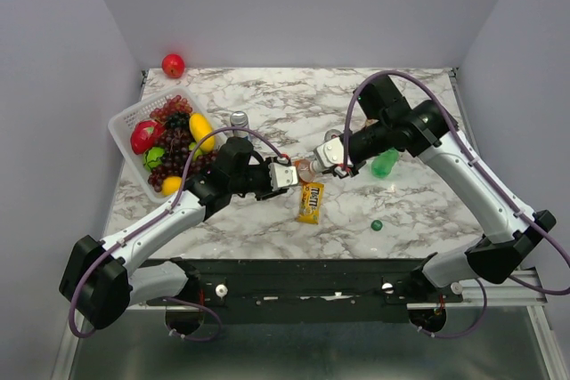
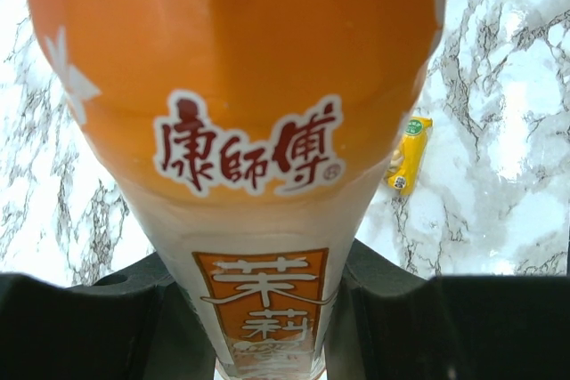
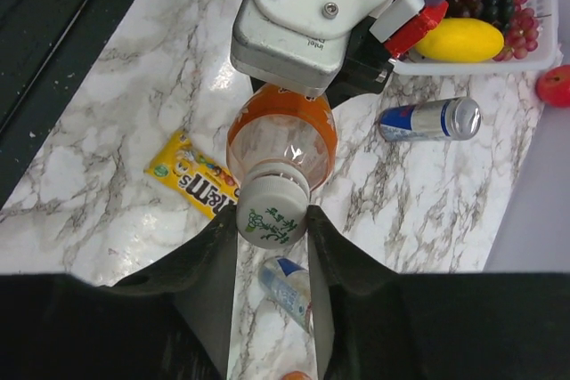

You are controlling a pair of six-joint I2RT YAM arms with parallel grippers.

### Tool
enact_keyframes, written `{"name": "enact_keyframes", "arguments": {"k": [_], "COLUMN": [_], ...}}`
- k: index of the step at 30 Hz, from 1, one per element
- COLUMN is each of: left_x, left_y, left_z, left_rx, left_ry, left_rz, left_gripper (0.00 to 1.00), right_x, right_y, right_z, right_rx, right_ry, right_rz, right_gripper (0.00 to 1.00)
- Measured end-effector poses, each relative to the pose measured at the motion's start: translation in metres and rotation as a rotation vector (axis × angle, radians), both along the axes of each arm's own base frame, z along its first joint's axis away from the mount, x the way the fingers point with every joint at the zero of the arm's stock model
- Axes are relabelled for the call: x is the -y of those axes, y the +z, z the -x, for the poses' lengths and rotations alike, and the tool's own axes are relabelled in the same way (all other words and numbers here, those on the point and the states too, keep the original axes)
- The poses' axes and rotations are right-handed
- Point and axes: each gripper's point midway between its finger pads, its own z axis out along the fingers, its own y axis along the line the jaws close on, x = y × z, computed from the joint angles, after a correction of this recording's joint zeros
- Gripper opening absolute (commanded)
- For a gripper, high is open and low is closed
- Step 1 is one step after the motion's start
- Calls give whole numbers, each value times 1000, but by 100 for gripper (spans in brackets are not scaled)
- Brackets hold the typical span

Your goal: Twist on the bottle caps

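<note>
My left end effector [image 1: 285, 175] clamps the orange bottle [image 3: 281, 135] over the tabletop [image 1: 419, 211] and my right end effector [image 1: 331, 159] pinches the white cap [image 3: 272, 213] on its neck, so I judge that one underway, while the green bottle [image 1: 385, 163] and green cap [image 1: 377, 225] lie apart, not yet joined.

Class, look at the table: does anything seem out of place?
The green cap lies loose on the table, apart from the green bottle. A red apple sits outside the basket.
</note>
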Motion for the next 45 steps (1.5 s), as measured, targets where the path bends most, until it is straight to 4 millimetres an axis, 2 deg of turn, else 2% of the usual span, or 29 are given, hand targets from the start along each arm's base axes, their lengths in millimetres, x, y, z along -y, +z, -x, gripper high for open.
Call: {"name": "enact_keyframes", "arguments": {"k": [2, 7, 15, 20, 23, 27, 29, 34, 37, 38, 40, 41, 45], "left_x": [0, 0, -9, -18, -24, -39, -46, -55, -61, -62, -63, -63, -50], "left_y": [0, 1, 9, 10, 10, 13, 10, -1, -2, -3, -4, -5, -2], "left_z": [0, -2, -30, -43, -52, -63, -65, -64, -66, -66, -66, -66, -63], "left_rx": [0, -8, 18, 64, 108, 158, 172, 188, 203, 207, 209, 208, 215], "left_ry": [0, 18, 207, 320, 404, 538, 586, 626, 644, 647, 648, 646, 603], "left_rz": [0, 9, 44, 51, 45, 21, -13, -87, -111, -118, -129, -134, -110], "left_gripper": [0, 0, 0, 0, 0, 0, 0, 0, 0, 0, 0, 0, 0], "right_x": [1, -2, -20, -29, -34, -43, -42, -40, -42, -43, -42, -42, -42], "right_y": [0, 3, 13, 11, 12, 10, 2, -15, -19, -20, -21, -21, -20], "right_z": [-1, -6, -33, -47, -57, -74, -76, -75, -77, -77, -79, -80, -89], "right_rx": [0, -47, -227, -335, -427, -627, -737, -945, -1023, -1036, -1057, -1064, -1062], "right_ry": [-6, -54, -224, -323, -419, -618, -711, -915, -993, -1008, -1031, -1037, -1048], "right_rz": [4, 10, 25, 40, 51, 55, 70, 118, 126, 128, 131, 131, 112], "right_gripper": [29, 25, 27, 27, 24, 13, 8, 6, 14, 31, 46, 57, 72]}}
